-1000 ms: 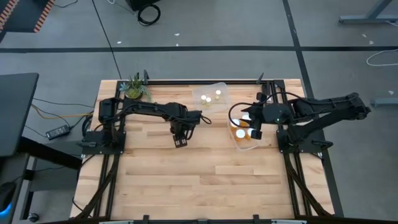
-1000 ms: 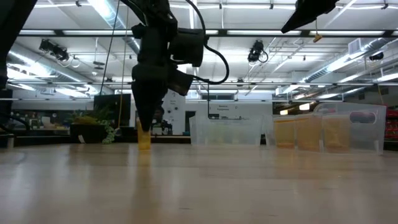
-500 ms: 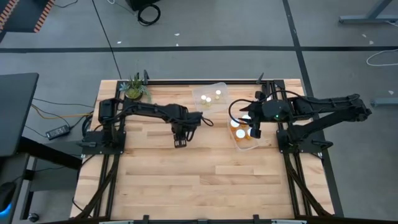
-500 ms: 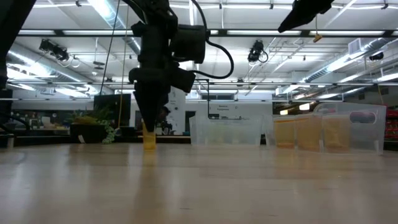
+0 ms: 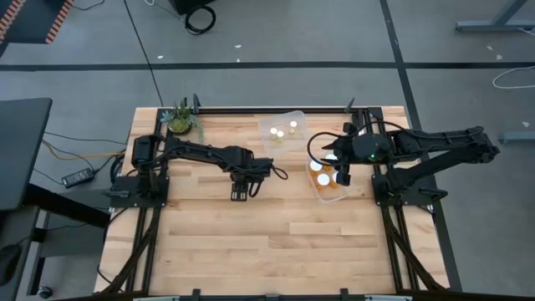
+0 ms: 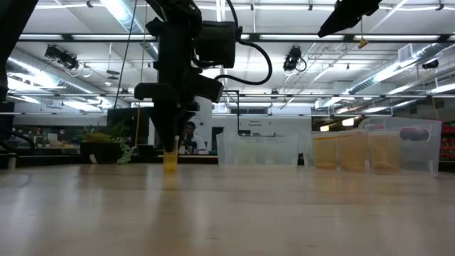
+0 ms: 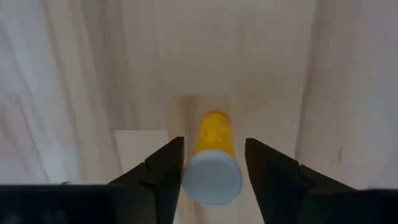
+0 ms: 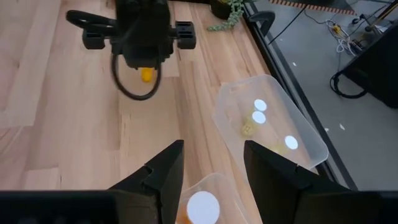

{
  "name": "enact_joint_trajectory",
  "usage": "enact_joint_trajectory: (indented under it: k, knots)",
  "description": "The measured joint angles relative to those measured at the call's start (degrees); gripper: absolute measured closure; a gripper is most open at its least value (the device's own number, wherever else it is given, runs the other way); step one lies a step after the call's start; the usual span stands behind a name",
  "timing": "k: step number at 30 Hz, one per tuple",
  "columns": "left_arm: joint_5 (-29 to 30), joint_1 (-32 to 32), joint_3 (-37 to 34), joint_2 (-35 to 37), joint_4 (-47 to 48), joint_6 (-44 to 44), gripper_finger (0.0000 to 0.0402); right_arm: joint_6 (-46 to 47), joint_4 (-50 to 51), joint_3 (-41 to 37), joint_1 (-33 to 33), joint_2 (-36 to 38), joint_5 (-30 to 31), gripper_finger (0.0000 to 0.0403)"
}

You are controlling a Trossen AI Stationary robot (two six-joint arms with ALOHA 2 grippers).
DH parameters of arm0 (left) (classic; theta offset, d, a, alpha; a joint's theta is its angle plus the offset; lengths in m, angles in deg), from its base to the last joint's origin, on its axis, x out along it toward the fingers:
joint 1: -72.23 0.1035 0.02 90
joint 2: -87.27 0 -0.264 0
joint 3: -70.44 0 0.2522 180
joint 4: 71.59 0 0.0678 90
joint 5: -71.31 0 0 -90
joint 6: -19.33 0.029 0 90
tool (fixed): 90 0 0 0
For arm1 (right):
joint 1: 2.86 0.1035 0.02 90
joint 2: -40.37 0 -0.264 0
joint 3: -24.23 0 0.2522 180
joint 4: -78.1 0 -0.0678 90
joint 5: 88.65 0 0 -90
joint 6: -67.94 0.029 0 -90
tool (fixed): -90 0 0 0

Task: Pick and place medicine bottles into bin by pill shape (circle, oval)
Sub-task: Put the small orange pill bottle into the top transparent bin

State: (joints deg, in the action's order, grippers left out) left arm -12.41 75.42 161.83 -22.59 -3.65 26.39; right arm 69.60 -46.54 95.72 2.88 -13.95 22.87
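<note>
One amber medicine bottle (image 7: 213, 132) with a white cap stands upright on the bare wood left of the table's middle. It also shows in the low view (image 6: 170, 161) and the right wrist view (image 8: 147, 75). My left gripper (image 5: 240, 193) is down over it, pointing down, opening around it. My right gripper (image 5: 343, 177) hangs open and empty over the right-hand bin (image 5: 334, 194), which holds white-capped bottles (image 5: 323, 179). The far bin (image 5: 298, 117) holds a few more bottles (image 5: 277, 132). My left gripper has the bottle's white cap (image 7: 211, 182) loosely between its two opening fingers (image 7: 163, 171), coming from above and pointing down. The amber body reaches down past the fingertips. The bottle is upright, and in the low view its base is at table level (image 6: 170, 168).
A small potted plant (image 5: 180, 117) stands at the far left corner. The two clear bins stand side by side at the far right, as the low view shows (image 6: 259, 149) (image 6: 373, 151). The near half of the wooden table (image 5: 276, 242) is bare wood.
My left gripper has gone a little toward the table's near edge and has turned about its wrist. The bottle under it has slid a little toward the table's right and stays upright at table level.
</note>
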Motion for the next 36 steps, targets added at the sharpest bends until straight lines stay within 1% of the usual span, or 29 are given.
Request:
enact_joint_trajectory:
  k: [7,13,18,21,25,31,34,36]
  knots:
    - [0.2,-0.9,0.0,0.0,0.5,0.1,0.0184,1.4,0.0,0.0,0.0,0.0,0.0,0.0228]
    - [3.6,-1.6,0.0,0.0,0.5,1.5,0.0158,3.9,0.0,0.0,0.0,0.0,0.0,0.0228]
    - [4.2,-1.8,0.0,0.0,0.4,2.4,0.0141,5.5,0.0,0.0,0.0,0.0,0.0,0.0228]
    - [4.4,-1.9,0.0,0.0,1.3,2.7,0.0136,6.2,0.0,0.0,0.0,0.0,0.0,0.0228]
    - [4.8,-1.9,0.0,0.0,4.6,2.6,0.0136,7.6,0.0,0.0,0.0,0.0,0.0,0.0228]
    - [5.7,-1.9,0.0,0.8,7.0,1.0,0.0126,7.8,0.0,0.0,0.0,0.0,0.6,0.0228]
    - [6.1,-1.7,0.0,1.3,8.3,-1.1,0.0123,8.2,0.0,0.0,0.0,0.0,0.8,0.0228]
    - [6.0,-1.5,0.0,1.3,10.8,-3.5,0.0125,8.6,0.0,0.0,0.0,0.0,0.9,0.0228]
